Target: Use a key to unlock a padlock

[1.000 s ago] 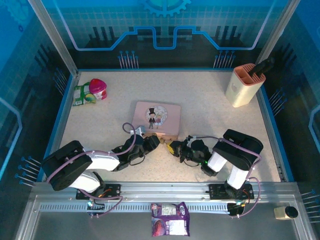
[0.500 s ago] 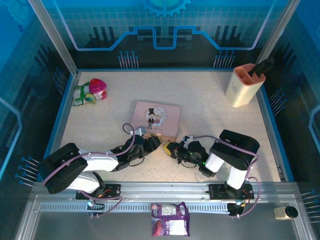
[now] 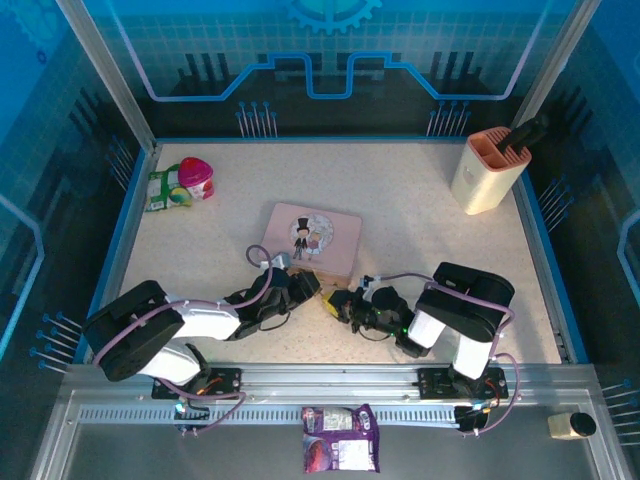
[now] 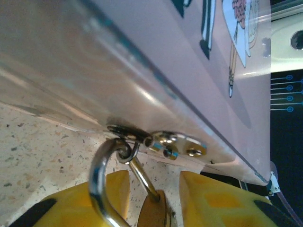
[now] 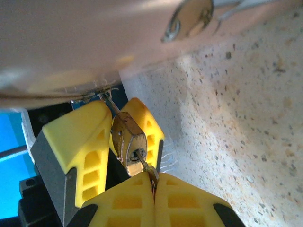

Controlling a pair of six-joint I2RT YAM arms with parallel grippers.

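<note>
From above, your left gripper (image 3: 312, 287) and right gripper (image 3: 340, 302) meet nose to nose. The near edge of the pink tin (image 3: 312, 240) lies just beyond both sets of fingertips.

In the left wrist view, the padlock (image 4: 154, 213) sits between your left fingers (image 4: 111, 198). Its silver shackle (image 4: 100, 184) rises ahead of the tips and hooks through the ring of the tin's hasp (image 4: 175, 144). A little gap shows on each side of the brass body near the tips. I cannot tell whether this gripper is truly clamping it or only bracketing it.

In the right wrist view, your right fingers (image 5: 128, 203) are pressed together on the key (image 5: 147, 169), just ahead of them. The key's tip is at the keyhole (image 5: 137, 153) in the padlock's end face.

Watch the turn. If the left hold is loose, the body will probably rotate with the key or swing on the hasp, and nothing unlocks. The pinch on the key looks shallow, so torque could make it slip or pull out. Pushing hard may shove the tin away from both grippers.
</note>
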